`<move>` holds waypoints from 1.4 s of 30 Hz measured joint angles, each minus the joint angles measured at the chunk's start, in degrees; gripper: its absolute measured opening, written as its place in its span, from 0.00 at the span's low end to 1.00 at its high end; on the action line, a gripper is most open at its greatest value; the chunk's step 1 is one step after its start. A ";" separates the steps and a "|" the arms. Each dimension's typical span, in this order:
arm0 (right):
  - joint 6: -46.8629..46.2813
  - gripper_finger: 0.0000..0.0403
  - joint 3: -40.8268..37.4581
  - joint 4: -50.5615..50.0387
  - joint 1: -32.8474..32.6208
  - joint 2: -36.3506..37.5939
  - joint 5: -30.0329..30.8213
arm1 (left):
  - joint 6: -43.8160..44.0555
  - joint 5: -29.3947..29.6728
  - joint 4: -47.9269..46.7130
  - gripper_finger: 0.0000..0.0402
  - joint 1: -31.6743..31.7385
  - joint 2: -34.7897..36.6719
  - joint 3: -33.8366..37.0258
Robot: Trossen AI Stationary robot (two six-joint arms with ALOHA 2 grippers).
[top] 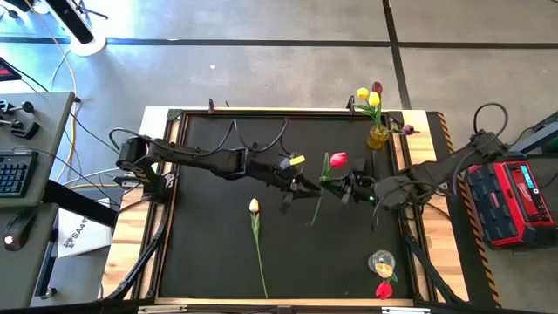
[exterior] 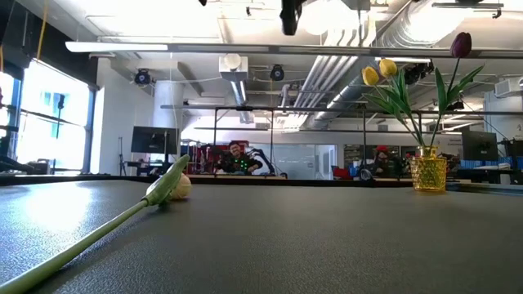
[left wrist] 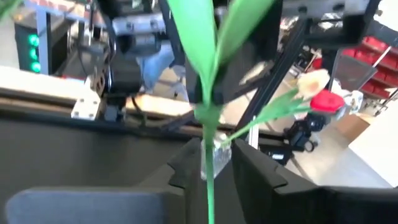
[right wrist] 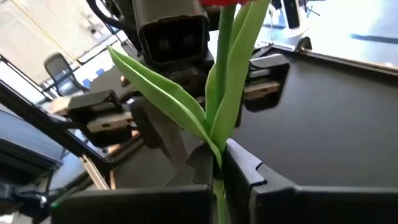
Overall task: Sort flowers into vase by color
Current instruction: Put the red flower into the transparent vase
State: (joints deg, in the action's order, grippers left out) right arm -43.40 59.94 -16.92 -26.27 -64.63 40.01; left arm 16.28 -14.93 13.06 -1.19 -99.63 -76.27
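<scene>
Your right gripper (right wrist: 219,168) is clenched on the red tulip's (top: 338,160) stem high up, the stem running up out of the jaws toward the bloom. Just across from it, your left gripper (left wrist: 208,168) straddles the same stem with its fingers loosened. Farther off stand the yellow vase (top: 377,136) and, opposite, the clear vase (top: 381,262) with its red bloom.

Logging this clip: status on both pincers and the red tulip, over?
Right pincer shut on red tulip stem, mid-table. Left pincer around the same stem, fingers slightly apart. Cream tulip lies on mat, clear of both.
</scene>
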 joint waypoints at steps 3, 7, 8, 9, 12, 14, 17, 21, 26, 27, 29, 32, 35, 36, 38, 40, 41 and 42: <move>-2.16 0.01 0.00 -4.63 -0.81 1.58 -0.06 | 0.74 -0.03 -2.84 0.24 0.00 0.19 0.00; -5.95 0.00 0.00 -11.38 -1.97 4.80 -1.40 | 0.27 0.00 -5.53 0.26 -0.03 0.73 0.01; -6.98 0.00 0.00 -13.33 -2.38 5.66 -1.81 | -0.17 0.03 -6.37 0.26 -0.15 1.03 0.04; -7.94 0.00 0.00 -15.53 -2.75 6.54 -2.44 | -0.56 0.04 -6.45 0.26 -0.26 1.16 0.04; -10.69 0.00 0.00 -21.35 -3.82 9.40 -3.21 | -0.95 0.32 -7.74 0.26 -0.33 2.01 0.04; -12.08 0.00 0.00 -24.61 -4.57 11.20 -3.33 | -0.95 0.87 -7.65 0.26 -0.33 2.21 0.04; -13.22 0.00 0.00 -28.50 -5.61 13.72 -3.74 | -0.18 1.71 -8.77 0.27 -0.33 3.22 0.04; -14.23 0.00 0.00 -33.02 -6.81 16.91 -6.17 | -0.01 5.45 -12.62 0.26 -0.33 5.21 0.04; -9.26 0.00 0.00 -38.20 -10.08 18.89 -16.57 | -1.51 13.95 -20.15 0.24 -1.66 9.52 0.05; -9.26 0.00 -0.01 -39.10 -10.97 18.95 -18.10 | -2.21 15.40 -21.67 0.24 -2.13 10.73 0.04; -9.19 0.00 -0.02 -39.18 -12.30 19.55 -19.30 | -3.04 18.21 -23.51 0.23 -3.18 12.53 0.04; -9.24 0.00 -0.02 -37.95 -13.97 21.31 -19.24 | -3.42 21.42 -25.17 0.23 -4.27 14.54 -0.02; -9.38 0.00 -0.02 -36.60 -15.73 22.92 -19.71 | -3.39 22.96 -25.08 0.23 -4.69 15.20 -0.02; -9.71 0.00 -0.02 -36.45 -16.43 23.38 -19.71 | -3.10 23.04 -25.09 0.23 -4.90 15.23 -0.02; -10.53 0.00 -0.02 -36.57 -18.08 23.60 -19.70 | -1.84 23.05 -25.32 0.23 -4.99 15.23 -0.02; -10.70 0.00 0.00 -36.41 -19.74 23.19 -19.43 | -0.46 23.12 -25.79 0.23 -5.29 15.19 -0.02; -10.65 0.00 0.00 -36.08 -20.60 22.77 -19.07 | -0.01 23.38 -25.83 0.23 -5.43 15.03 -0.02; -10.55 0.00 0.00 -35.55 -21.37 22.31 -18.55 | 0.29 23.81 -25.85 0.23 -5.67 14.93 -0.02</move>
State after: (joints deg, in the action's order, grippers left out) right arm -53.95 59.94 -52.47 -47.65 -42.32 21.46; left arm 16.57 8.88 -12.79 -6.86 -84.71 -76.29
